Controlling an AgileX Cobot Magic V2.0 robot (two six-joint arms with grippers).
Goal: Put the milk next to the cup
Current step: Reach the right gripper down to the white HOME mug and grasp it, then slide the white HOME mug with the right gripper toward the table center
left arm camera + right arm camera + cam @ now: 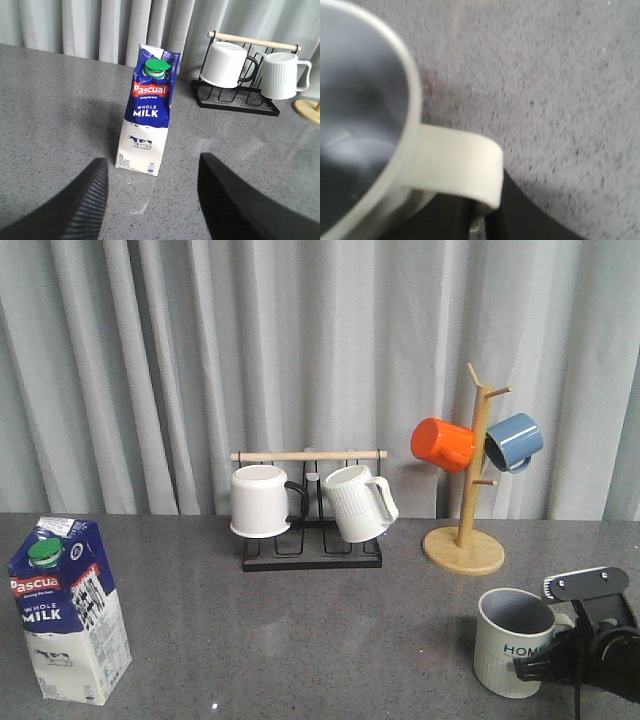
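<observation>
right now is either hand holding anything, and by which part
The right hand is holding the handle of the cream ribbed "HOME" mug. The left hand is open, empty, short of the blue-and-white milk carton.

Left gripper (150,200) fingers (70,205): black, broad, finely ribbed pads.
Right gripper (560,660): black housing; black plate above, two light screws.

"pascual", "whole milk" and "1l" on the milk carton (147,115), "hom" showing on the cup (513,642)
</observation>
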